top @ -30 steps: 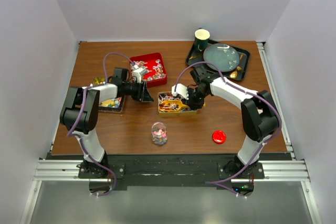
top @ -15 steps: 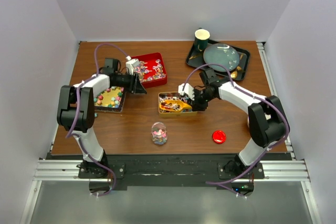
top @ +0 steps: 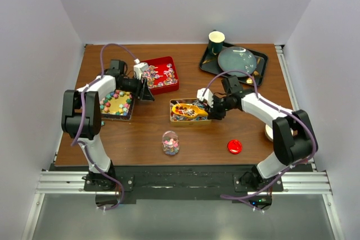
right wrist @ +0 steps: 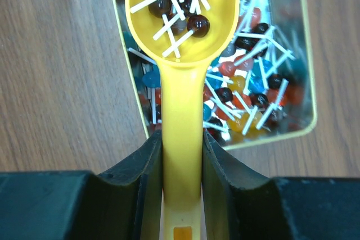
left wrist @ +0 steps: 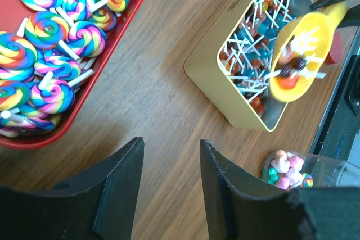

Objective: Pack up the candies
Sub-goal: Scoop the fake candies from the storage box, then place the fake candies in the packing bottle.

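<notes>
The candies lie in several places: small ball lollipops [right wrist: 253,85] in a yellow tin [top: 175,117], swirl lollipops [left wrist: 48,37] in a red tin [top: 169,62], star-like pieces [top: 115,104] in a dark tray at the left, and pastel sweets in a small clear jar [top: 170,143]. My right gripper [right wrist: 181,139] is shut on the handle of a yellow scoop [right wrist: 181,94]. The scoop's bowl holds a few ball lollipops above the yellow tin. My left gripper [left wrist: 171,155] hangs open over bare wood between the red tin and the yellow tin, with nothing between its fingers [left wrist: 121,189].
A red round lid [top: 234,146] lies on the table at the front right. A black tray [top: 260,66] at the back right carries a dark cup [top: 216,40] and a grey plate [top: 237,61]. The jar [left wrist: 289,170] stands nearer to me than my left fingers.
My left gripper drew back towards the red tin and its jaws spread wider. The right arm shifted rightward, and the scoop now holds lollipops over the yellow tin.
</notes>
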Motion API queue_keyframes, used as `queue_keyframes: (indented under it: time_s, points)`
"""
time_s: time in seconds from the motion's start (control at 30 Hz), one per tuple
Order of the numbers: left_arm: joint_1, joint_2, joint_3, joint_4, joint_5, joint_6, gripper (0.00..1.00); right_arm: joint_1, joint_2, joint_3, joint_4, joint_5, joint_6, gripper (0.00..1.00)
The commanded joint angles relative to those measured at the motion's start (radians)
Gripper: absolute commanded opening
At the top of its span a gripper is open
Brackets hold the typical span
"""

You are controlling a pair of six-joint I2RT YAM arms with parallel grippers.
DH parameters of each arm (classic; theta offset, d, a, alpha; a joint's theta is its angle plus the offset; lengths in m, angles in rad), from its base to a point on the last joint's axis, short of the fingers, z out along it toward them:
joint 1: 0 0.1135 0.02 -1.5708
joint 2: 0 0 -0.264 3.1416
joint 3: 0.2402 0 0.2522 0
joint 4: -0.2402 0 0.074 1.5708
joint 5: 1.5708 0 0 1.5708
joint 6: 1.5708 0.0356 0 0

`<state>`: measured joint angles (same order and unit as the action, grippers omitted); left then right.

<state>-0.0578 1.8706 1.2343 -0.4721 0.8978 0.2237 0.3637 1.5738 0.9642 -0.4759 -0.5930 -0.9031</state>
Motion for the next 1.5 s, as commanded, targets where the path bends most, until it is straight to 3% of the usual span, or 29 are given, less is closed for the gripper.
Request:
queue_keyframes:
  time_s: [0.0,0.2,0.37,0.6,0.8,1.0,1.17,1.2,1.47]
  points:
    - [0.007,-0.037,0.042,-0.034,-0.003,0.06,0.5,-0.02,-0.116,-0.062,0.175,-0.067,0.098,0.0]
    - [0.007,-0.082,0.039,-0.03,-0.034,0.065,0.53,-0.022,-0.233,-0.117,0.229,-0.054,0.179,0.0]
    - [0.009,-0.148,0.004,-0.002,-0.108,0.014,0.57,-0.022,-0.282,-0.045,0.162,-0.067,0.227,0.0]
    - [0.026,-0.302,-0.125,0.078,-0.188,-0.11,0.61,-0.019,-0.31,0.175,-0.263,-0.083,0.052,0.0]
    - [0.041,-0.48,-0.266,0.115,-0.208,-0.194,0.67,-0.005,-0.328,0.324,-0.467,-0.083,0.026,0.0]
    - [0.058,-0.64,-0.369,0.145,-0.161,-0.216,0.77,0.076,-0.305,0.412,-0.685,-0.056,-0.106,0.0]
    - [0.134,-0.706,-0.453,0.148,-0.162,-0.283,0.87,0.141,-0.302,0.418,-0.722,-0.03,-0.12,0.0]
    - [0.139,-0.721,-0.46,0.159,-0.157,-0.29,1.0,0.155,-0.301,0.422,-0.736,-0.021,-0.125,0.0]
    - [0.197,-0.772,-0.519,0.199,-0.178,-0.322,1.0,0.261,-0.238,0.476,-0.826,0.094,-0.186,0.0]
